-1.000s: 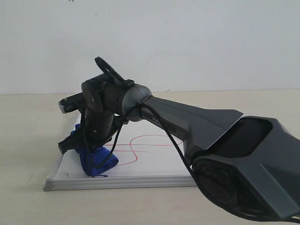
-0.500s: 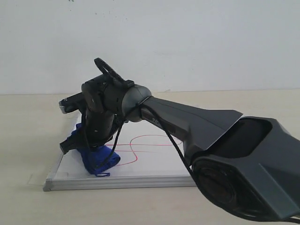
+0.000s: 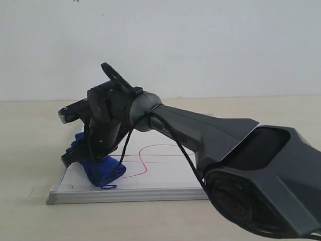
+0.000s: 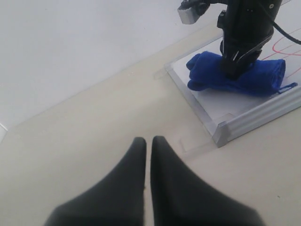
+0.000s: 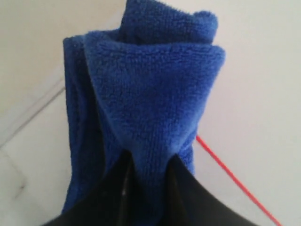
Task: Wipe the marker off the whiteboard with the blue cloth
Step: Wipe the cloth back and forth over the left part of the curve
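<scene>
Shifted a little toward the left of the exterior view over the last second: right gripper together with the blue cloth pinched in it; all else unmoved. Largest, the pale table under everything. Flat on it, the whiteboard, silver-framed, one long edge toward the exterior camera. Across the board from the right, the long dark right arm, wrist bent down over the board's left part. Below the wrist, the cloth as a thick fluffy roll, resting on the board surface close to the left frame, a ridge of pile squeezed between narrowly set jaws in the right wrist view. Beside the cloth, toward the board's middle, the marker: a thin red loop with a straight stroke, one end reaching the cloth's edge, apparently still whole, so wiping judged barely begun. Off the board, over bare table, the left gripper, fingers nearly together and gripping nothing. Smallest, the blue loop trailing from one end of the roll beside the near frame. Handling, as judged: soft, light, compressible, prone to unrolling or bunching under the fingers; best held mid-roll across the thick fold, as at present, with downward pressure on the pile and the loop left free.
</scene>
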You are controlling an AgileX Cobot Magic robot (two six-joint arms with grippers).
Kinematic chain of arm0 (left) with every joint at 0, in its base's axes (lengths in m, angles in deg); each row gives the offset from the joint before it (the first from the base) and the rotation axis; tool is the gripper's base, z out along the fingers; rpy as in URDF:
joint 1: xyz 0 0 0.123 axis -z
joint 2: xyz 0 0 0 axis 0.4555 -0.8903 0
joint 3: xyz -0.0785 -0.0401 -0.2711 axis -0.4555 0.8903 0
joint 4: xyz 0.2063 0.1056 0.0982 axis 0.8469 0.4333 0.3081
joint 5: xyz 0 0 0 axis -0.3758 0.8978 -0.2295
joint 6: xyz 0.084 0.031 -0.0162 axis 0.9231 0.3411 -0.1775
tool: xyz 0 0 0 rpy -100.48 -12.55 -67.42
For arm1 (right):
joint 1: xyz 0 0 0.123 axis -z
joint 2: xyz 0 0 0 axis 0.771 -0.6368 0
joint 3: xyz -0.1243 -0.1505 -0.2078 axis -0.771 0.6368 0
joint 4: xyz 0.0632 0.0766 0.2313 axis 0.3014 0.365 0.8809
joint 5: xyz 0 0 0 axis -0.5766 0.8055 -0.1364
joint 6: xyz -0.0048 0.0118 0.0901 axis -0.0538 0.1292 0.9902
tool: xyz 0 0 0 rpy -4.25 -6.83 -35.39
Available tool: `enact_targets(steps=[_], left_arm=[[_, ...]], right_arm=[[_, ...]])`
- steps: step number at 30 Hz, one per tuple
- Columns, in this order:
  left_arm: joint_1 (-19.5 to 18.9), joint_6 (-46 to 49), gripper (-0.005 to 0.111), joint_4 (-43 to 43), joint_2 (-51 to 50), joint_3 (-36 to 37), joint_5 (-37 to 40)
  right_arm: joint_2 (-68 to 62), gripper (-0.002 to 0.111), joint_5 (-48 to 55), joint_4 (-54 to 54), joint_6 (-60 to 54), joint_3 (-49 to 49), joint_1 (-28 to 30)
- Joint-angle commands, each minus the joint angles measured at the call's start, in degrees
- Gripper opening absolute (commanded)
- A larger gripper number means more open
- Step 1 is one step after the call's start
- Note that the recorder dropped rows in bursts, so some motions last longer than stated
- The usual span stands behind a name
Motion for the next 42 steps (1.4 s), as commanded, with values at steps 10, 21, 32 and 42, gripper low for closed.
enact_targets(steps=[10,21,32,42], left_arm=[[-0.1,0.3,0.004,-0.1,0.2,0.2,-0.1],[-0.1,0.3,0.004,-0.1,0.2,0.2,-0.1],[-0.1,0.3,0.004,-0.1,0.2,0.2,-0.1],[-0.1,0.3,0.004,-0.1,0.2,0.2,-0.1]], right_arm=[[-1.0,0.0,-0.9,20.3,-23.4,0.7,1.2],[-1.0,0.0,-2.3,-15.8,13.5,0.7,1.2],[-1.0,0.0,-6.3,-0.2,0.8,0.7,1.7],[-1.6,0.0,-6.2,-0.4,-0.5,0.7,2.2]])
